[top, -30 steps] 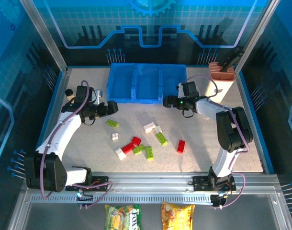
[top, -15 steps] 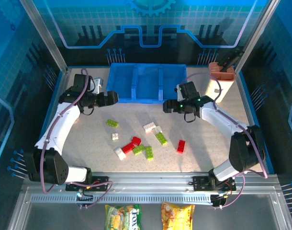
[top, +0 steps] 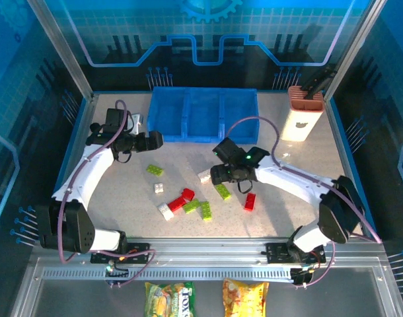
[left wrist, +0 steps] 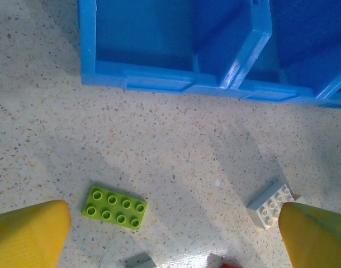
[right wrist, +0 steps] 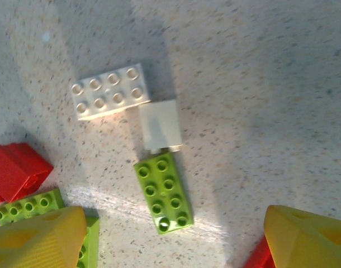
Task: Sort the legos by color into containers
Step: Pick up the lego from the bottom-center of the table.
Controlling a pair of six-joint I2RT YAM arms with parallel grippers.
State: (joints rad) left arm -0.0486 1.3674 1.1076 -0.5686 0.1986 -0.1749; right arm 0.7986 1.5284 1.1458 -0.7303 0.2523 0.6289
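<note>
At the bottom of the overhead view, large white letters on a green-and-yellow snack packet (top: 170,297) appear to read "FOX". The print on the orange-yellow packet (top: 245,296) just beside it is too blurred to read. A small dark mark on the white holder (top: 302,127) is too small to make out.

At the far right corner of your speckled table (top: 122,198) stands a white holder (top: 302,124) with a terracotta top, upright. A metal rail (top: 208,254) runs along the near edge. Nearer than it lie two snack packets side by side, a green one (top: 170,297) left of an orange one (top: 245,297). A blue patterned backdrop (top: 208,39) closes the far side.
</note>
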